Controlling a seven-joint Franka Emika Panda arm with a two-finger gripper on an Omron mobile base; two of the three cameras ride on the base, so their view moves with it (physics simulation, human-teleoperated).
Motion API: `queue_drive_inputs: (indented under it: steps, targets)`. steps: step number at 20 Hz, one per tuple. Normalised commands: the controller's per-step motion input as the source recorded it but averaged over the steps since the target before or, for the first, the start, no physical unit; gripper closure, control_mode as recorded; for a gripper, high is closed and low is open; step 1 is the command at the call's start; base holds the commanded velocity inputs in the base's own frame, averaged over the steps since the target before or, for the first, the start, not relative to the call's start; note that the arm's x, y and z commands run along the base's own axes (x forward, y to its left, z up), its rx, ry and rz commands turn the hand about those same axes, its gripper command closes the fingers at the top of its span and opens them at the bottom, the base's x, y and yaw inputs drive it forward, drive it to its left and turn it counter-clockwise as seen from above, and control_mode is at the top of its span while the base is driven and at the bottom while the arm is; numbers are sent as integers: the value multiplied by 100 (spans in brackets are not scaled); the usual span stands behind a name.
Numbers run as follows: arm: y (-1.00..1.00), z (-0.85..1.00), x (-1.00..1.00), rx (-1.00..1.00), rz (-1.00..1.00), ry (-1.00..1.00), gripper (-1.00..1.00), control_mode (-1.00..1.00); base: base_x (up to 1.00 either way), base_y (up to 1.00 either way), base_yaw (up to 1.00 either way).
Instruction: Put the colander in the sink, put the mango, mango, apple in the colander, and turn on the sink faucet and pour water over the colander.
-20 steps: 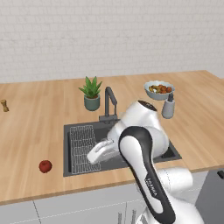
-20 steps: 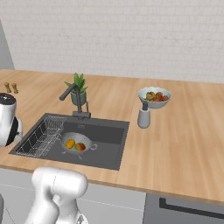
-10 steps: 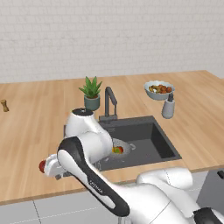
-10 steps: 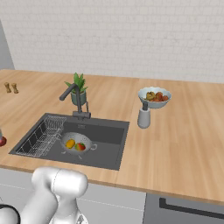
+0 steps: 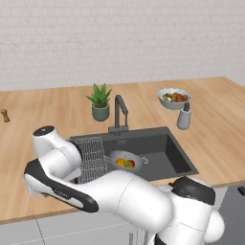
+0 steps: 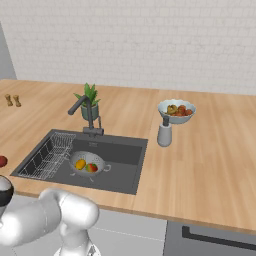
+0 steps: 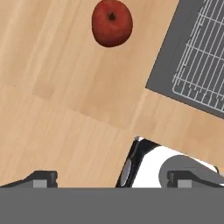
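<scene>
The red apple (image 7: pixel 112 22) lies on the wooden counter left of the sink (image 6: pixel 125 152), and it also peeks in at the frame edge as the apple (image 6: pixel 2 161). My gripper (image 7: pixel 113 179) hovers above the counter, open and empty, with the apple ahead of its fingertips (image 7: pixel 41 178) and well apart from them. The silvery colander (image 6: pixel 88 164) stands in the sink basin with a yellow fruit and a red-green one (image 6: pixel 81 164) inside; in the left base view the colander (image 5: pixel 125 161) sits right of the arm. The dark faucet (image 5: pixel 119 112) rises behind the basin with no water running.
A wire rack (image 6: pixel 47 155) fills the sink's left half, and its corner (image 7: pixel 201 52) is close to my hand. Behind the sink stands a potted plant (image 5: pixel 100 103). A bowl of food (image 5: pixel 173 98) and a soap dispenser (image 5: pixel 184 117) are at the right.
The arm has swung from over the sink leftward and down over the counter beside it, now covering the apple in the left base view. The gripper stays open.
</scene>
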Motion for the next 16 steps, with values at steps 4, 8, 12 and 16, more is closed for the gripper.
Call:
queue_drive_inputs:
  steps: [4,8,12,16]
  targets:
    - [2,-60,67,-6,-12,-4,-100,-100,0,0,0]
    - [3,-54,55,-1,-12,-7,-100,-100,0,0,0]
    - [20,-40,39,0,-16,-7,-100,-100,0,0,0]
    - [39,-19,27,-1,-16,-4,-100,-100,0,0,0]
